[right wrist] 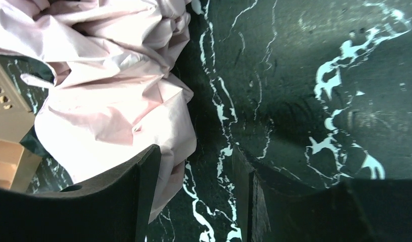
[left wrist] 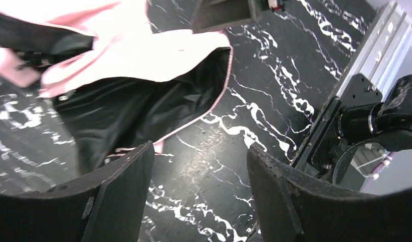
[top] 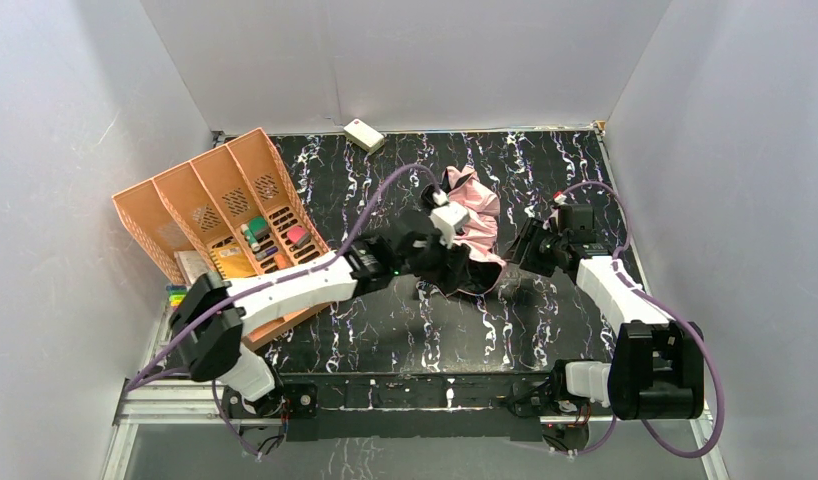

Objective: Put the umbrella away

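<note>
Pink-and-black crumpled heap, that's the umbrella (top: 472, 225), lying around the middle of the black marble table (top: 385, 330), well apart from the orange organizer (top: 225, 200) over on the left. Left gripper (left wrist: 199, 156) sits at the umbrella's near-left side, fingers spread fairly wide with just bare tabletop between them. Right gripper (right wrist: 196, 156) is on the umbrella's right, also spread apart and gripping nothing, though the pink fabric's edge pokes just past one of its fingers (right wrist: 128, 201).
</note>
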Robot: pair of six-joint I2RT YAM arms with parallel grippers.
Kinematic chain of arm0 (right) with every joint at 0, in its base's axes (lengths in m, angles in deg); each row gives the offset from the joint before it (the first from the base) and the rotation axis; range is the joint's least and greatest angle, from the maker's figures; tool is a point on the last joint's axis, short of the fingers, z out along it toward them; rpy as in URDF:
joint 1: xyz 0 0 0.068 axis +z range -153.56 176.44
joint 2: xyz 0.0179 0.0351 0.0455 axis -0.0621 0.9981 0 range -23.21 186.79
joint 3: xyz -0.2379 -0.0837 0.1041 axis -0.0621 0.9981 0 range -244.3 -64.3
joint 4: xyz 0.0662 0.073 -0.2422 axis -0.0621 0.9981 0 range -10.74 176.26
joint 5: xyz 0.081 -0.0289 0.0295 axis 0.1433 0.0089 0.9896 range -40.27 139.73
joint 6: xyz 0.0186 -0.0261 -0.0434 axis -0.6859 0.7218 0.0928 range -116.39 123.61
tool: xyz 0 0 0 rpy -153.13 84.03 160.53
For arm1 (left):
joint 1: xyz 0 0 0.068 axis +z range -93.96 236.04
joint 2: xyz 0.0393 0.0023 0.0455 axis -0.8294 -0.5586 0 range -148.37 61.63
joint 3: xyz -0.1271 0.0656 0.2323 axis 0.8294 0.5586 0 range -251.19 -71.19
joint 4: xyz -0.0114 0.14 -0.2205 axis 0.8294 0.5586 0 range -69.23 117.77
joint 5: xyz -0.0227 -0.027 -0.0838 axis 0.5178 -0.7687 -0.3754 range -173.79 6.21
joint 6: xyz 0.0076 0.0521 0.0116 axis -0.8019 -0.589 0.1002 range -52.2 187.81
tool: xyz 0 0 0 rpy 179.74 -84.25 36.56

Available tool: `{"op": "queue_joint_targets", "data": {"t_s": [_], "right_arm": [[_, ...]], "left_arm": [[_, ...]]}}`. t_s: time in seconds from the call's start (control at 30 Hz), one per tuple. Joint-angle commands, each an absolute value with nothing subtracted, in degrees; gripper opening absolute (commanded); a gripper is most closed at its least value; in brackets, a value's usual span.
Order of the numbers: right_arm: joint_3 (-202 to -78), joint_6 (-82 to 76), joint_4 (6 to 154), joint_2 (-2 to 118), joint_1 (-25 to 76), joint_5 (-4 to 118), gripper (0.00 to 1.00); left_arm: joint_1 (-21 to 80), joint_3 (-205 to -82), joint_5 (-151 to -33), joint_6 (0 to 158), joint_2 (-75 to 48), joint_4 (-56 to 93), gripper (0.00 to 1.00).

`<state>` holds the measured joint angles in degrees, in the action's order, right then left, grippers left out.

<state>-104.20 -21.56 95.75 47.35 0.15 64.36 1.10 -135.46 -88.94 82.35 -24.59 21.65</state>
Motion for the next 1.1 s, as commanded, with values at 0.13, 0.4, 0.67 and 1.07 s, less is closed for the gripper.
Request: {"op": "queue_joint_targets", "data": {"t_s": [0.13, 0.4, 0.67, 1.07], "right_arm": [[-102.8, -24.6, 91.2, 48.6, -0.2, 73.1, 0.61], [-102.2, -24.6, 91.1, 48.8, -0.2, 73.7, 0.61], [-103.0, -24.9, 91.2, 49.3, -0.3, 74.1, 0.60], [-104.3, -24.5, 92.6, 49.9, -0.7, 74.7, 0.60]], "left_arm": [[-4.8, -142.3, -86.6, 81.3, -37.1, 16.4, 0.66], [-6.2, -145.4, -87.9, 80.4, -44.0, 15.7, 0.66], [-7.1, -146.8, -87.2, 79.0, -47.3, 14.5, 0.66], [-8.1, -149.3, -82.6, 77.1, -53.6, 12.2, 0.60]]}}
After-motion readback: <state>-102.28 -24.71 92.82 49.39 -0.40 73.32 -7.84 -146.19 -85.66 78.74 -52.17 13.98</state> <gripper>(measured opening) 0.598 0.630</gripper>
